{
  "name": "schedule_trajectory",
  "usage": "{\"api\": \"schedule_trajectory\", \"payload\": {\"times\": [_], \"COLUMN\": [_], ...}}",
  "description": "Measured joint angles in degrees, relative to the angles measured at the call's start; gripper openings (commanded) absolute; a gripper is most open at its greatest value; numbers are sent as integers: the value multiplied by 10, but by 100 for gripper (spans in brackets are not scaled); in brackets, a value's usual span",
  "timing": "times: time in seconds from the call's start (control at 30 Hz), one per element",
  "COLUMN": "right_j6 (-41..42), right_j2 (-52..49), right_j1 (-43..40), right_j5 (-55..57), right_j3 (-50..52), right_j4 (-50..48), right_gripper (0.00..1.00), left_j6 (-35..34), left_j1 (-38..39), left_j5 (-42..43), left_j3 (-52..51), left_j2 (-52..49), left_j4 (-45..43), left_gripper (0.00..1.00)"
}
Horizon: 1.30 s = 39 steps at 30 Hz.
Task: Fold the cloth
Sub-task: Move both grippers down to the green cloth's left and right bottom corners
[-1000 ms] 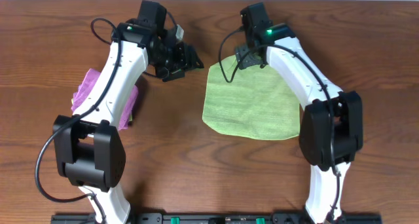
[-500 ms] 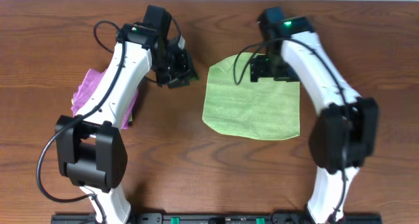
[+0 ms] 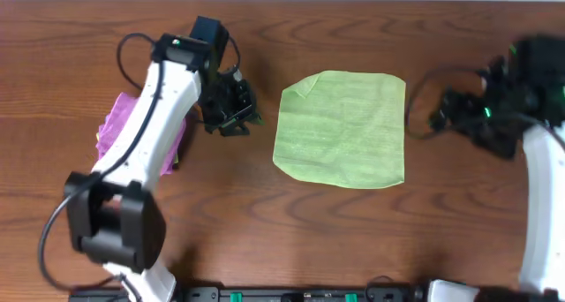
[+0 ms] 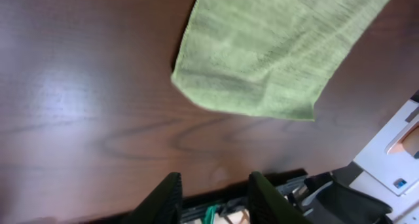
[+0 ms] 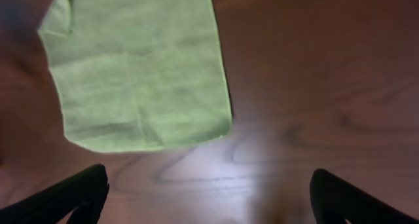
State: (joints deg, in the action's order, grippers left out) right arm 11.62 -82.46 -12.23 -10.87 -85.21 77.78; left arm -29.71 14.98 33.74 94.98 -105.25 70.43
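Observation:
The green cloth [image 3: 342, 128] lies flat on the wooden table, roughly square, with its top-left corner turned over a little. It also shows in the left wrist view [image 4: 275, 50] and the right wrist view [image 5: 141, 67]. My left gripper [image 3: 237, 117] hangs left of the cloth, apart from it, open and empty [image 4: 213, 199]. My right gripper [image 3: 446, 112] is right of the cloth, blurred, open wide and empty [image 5: 209, 198]. Neither touches the cloth.
A folded pink-purple cloth [image 3: 117, 117] lies at the left, partly under my left arm. The table's far edge runs along the top [image 3: 282, 2]. Bare wood surrounds the green cloth.
My right arm has let go of the cloth's top edge and swung far out to the right. My left gripper moved slightly down and left. The cloth now lies fully uncovered.

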Motion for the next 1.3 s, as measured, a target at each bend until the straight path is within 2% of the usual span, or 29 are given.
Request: {"api": "schedule_trajectory", "payload": {"times": [0.13,0.23,0.33,0.5,0.6,0.67,0.7,0.97,1.3], "right_j6": [-19,-25,-26,-21,-11,-1,4,52,125], "right_j2": [79,125,148,147,147,147,147,135,90], "right_j1": [-55,-68,-68,-68,-68,-68,-69,-70,-70], "right_j5": [-43,-75,-106,-153,-178,-186,-190,-211,-232], "right_j3": [146,222,287,353,378,390,395,442,489], "right_j4": [-47,-84,-117,-186,-229,-253,-264,-352,-449], "right_gripper": [99,99,99,99,99,99,98,97,94], "left_j6": [-21,-50,-83,-137,-171,-192,-202,-271,-293], "left_j1": [0,1,1,1,2,5,7,39,56], "left_j5": [-17,-26,-23,0,19,25,27,35,36], "left_j3": [-36,-96,-177,-307,-374,-409,-425,-495,-502], "left_j2": [88,161,217,274,291,292,291,258,166], "left_j4": [-3,-45,-117,-239,-318,-364,-387,-513,-580], "left_gripper": [43,46,48,59,70,81,98,95,95]}}
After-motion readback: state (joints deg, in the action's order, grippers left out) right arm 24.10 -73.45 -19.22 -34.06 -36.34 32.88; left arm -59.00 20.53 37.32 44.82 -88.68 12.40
